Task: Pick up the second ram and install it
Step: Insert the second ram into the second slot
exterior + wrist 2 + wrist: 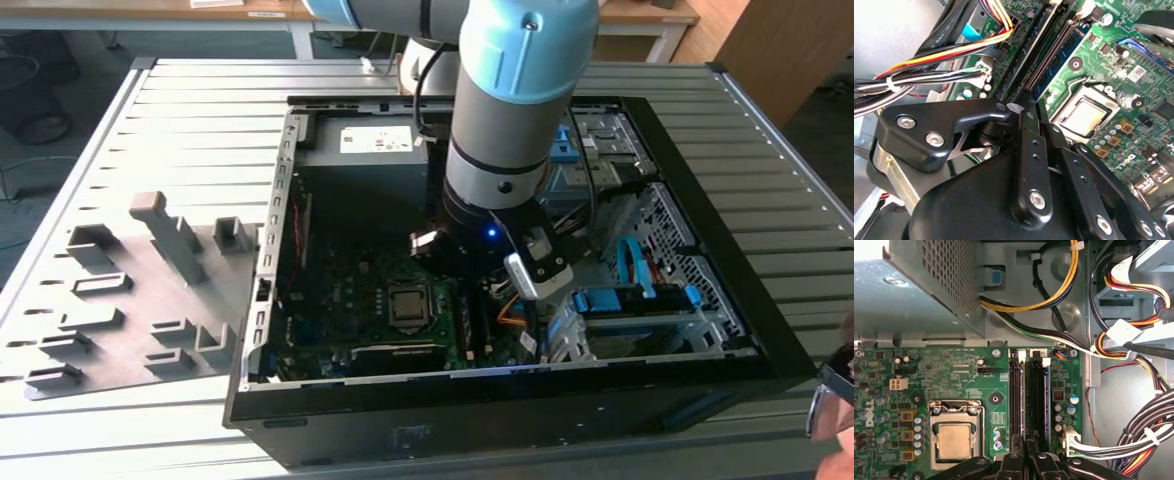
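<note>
In both wrist views my gripper (1035,107) (1026,454) hangs low inside the open computer case, its black fingers drawn together. The fingertips sit over the near end of the long black memory slots (1015,400) (1051,55), just beside the CPU socket (955,440). The second ram cannot be made out; the fingers would hide anything thin held between them. In the exterior view the arm (514,150) reaches down over the motherboard (347,290) at the middle of the case.
Cable bundles (1149,435) run close beside the slots, and the metal power supply box (914,295) sits beyond them. A drive cage (641,300) fills the case at the exterior view's right. Grey holder blocks (160,270) stand on the table at the exterior view's left.
</note>
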Controlling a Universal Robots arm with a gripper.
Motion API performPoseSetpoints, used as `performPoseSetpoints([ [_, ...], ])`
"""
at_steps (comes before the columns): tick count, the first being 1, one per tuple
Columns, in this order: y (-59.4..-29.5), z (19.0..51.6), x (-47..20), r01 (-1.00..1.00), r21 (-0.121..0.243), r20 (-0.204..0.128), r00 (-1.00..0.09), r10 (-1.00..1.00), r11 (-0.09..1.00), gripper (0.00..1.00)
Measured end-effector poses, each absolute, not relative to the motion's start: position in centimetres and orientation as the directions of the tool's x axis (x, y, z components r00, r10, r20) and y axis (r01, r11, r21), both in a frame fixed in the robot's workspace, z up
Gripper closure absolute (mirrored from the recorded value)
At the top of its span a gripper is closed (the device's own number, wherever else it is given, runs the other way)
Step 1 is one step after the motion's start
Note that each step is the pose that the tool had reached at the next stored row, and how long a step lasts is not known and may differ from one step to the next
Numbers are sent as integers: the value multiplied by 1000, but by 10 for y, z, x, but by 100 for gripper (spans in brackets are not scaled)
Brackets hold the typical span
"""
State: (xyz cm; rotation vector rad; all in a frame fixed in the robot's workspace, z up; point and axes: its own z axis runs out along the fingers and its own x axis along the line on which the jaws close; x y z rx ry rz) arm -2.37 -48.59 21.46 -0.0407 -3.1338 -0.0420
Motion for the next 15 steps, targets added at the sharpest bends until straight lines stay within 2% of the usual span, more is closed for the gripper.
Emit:
performPoseSetpoints([
  [15, -485, 212, -23, 21, 25, 8, -1000, 21, 999, 86],
])
